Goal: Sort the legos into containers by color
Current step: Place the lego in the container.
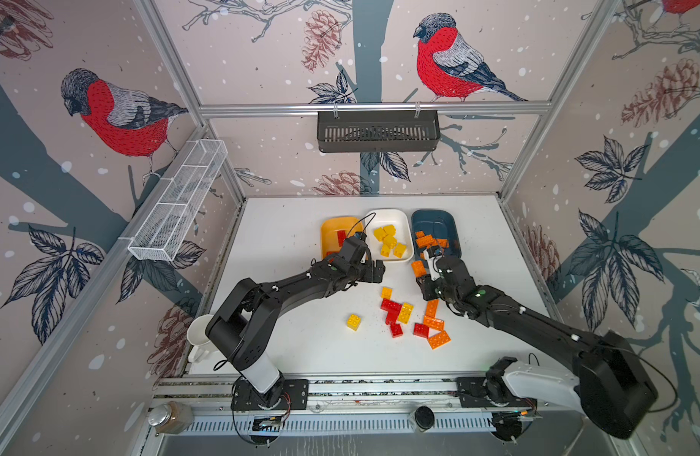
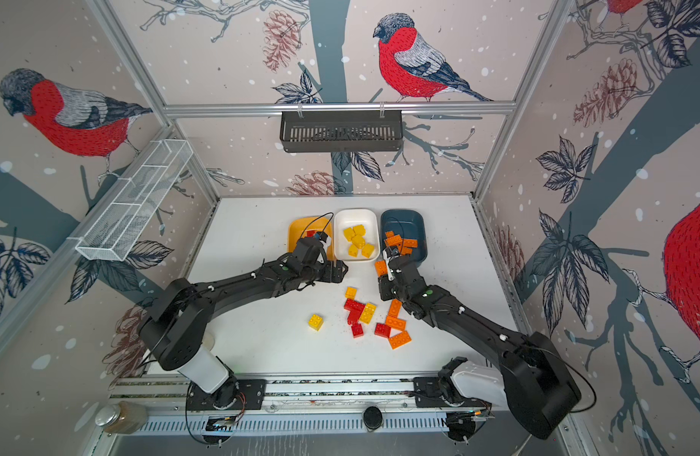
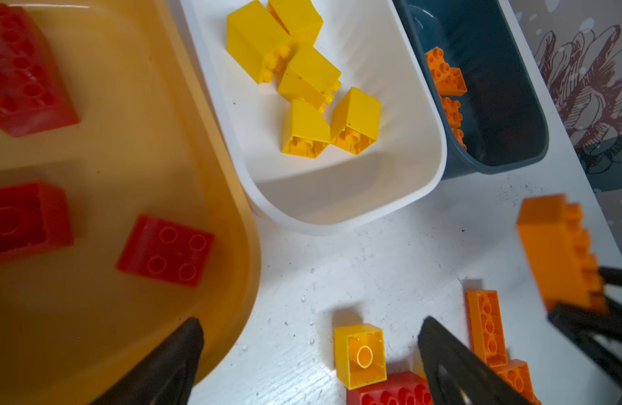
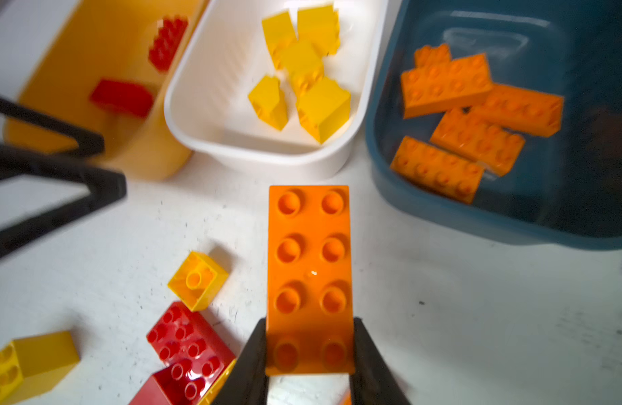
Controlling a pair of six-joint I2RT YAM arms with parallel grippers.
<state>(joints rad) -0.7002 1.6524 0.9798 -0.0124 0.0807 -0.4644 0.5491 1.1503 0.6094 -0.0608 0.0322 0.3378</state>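
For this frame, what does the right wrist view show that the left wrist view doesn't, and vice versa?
Right wrist only: the eight-stud face of the orange brick clamped in the right gripper, and the orange bricks in the teal tray unobstructed. Left wrist only: three red bricks in the yellow-orange tray, off to the left in the picture. Both: the white tray holding five yellow bricks.

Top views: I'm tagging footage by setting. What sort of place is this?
Likely a robot test cell: aluminium frame with wallpapered panels, left arm and right arm bolted to a rail, legos on a table.
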